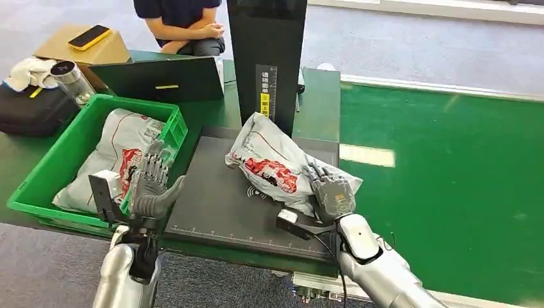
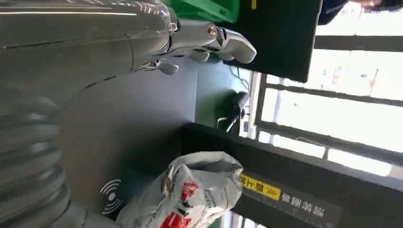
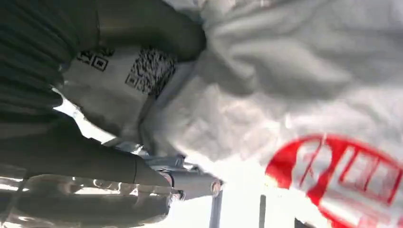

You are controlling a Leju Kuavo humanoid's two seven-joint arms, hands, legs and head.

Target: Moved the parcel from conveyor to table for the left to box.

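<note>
While the right hand (image 1: 331,194) grips the parcel's (image 1: 276,165) near right end, the bag lies on the dark pad (image 1: 212,205) in the middle of the table (image 1: 321,96), just in front of the black upright scanner post (image 1: 266,58). From the right wrist, the crumpled white plastic with its red print (image 3: 351,175) sits pressed against the fingers (image 3: 142,33), which curl round it. The left hand (image 1: 151,183) is held up over the pad's left edge, beside the green bin (image 1: 45,179), fingers apart and holding nothing; the left wrist view shows its fingers (image 2: 228,40) spread in the air above the pad, with the parcel (image 2: 199,190) well apart from them. A second parcel (image 1: 122,147) lies in the bin. Far left on the table are a black case (image 1: 32,109), a clear cup (image 1: 70,80), a white cloth (image 1: 29,70) and a cardboard box (image 1: 86,51) with a yellow phone (image 1: 90,36) on top. The green conveyor (image 1: 442,179) runs along the right. A person (image 1: 183,25) sits at the far side.
</note>
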